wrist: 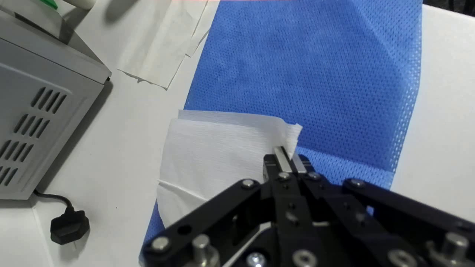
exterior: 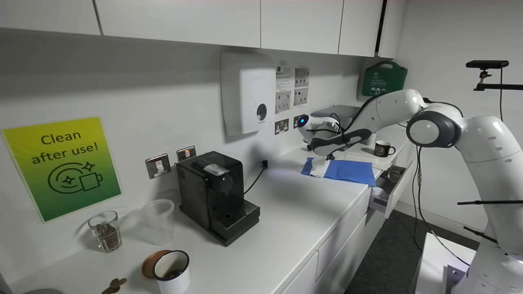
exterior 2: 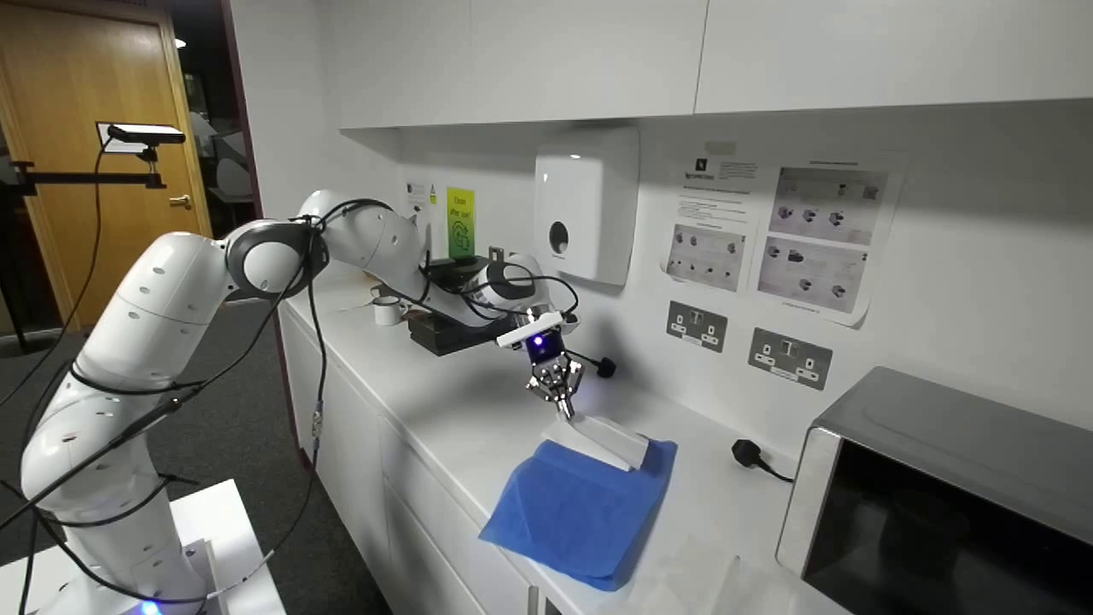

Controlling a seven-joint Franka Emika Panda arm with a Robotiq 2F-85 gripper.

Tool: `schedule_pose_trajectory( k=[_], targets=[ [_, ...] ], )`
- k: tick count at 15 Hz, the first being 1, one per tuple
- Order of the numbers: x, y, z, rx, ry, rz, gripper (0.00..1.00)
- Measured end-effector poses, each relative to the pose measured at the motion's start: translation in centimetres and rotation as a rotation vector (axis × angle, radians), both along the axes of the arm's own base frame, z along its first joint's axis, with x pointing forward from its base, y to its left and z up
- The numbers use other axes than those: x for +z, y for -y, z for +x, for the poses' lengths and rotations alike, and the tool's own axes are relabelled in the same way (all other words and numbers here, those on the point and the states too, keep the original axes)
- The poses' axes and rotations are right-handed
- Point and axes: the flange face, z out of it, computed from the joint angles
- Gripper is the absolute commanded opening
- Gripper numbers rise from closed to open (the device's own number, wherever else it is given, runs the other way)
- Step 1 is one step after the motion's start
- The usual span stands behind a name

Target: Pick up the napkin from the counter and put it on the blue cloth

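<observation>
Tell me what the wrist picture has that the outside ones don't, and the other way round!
Only the wrist view clearly shows rows of dark vent slots on the boxy silver-grey metal microwave.

Only the exterior views show the glossy white wall dispenser, the boxy black coffee machine and the rectangular yellow-green sign.

All share the flat bright blue cloth, the creased white paper napkin partly over it, and some of the black metal gripper.
</observation>
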Motion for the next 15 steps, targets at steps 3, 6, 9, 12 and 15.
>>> schedule_pose_trajectory(
  k=[3, 6, 9, 12, 15],
  targets=[
    [-0.7, -0.1, 0.5, 0.01, -0.01, 0.008, 0.0],
    [-1.3, -0.1, 1.0, 0.018, -0.019, 0.015, 0.0],
    [-1.8, -0.1, 1.4, 0.02, -0.022, 0.019, 0.0],
    [-2.0, -0.1, 1.5, 0.02, -0.024, 0.022, 0.0],
    [-2.0, -0.1, 1.5, 0.019, -0.025, 0.023, 0.0]
  ],
)
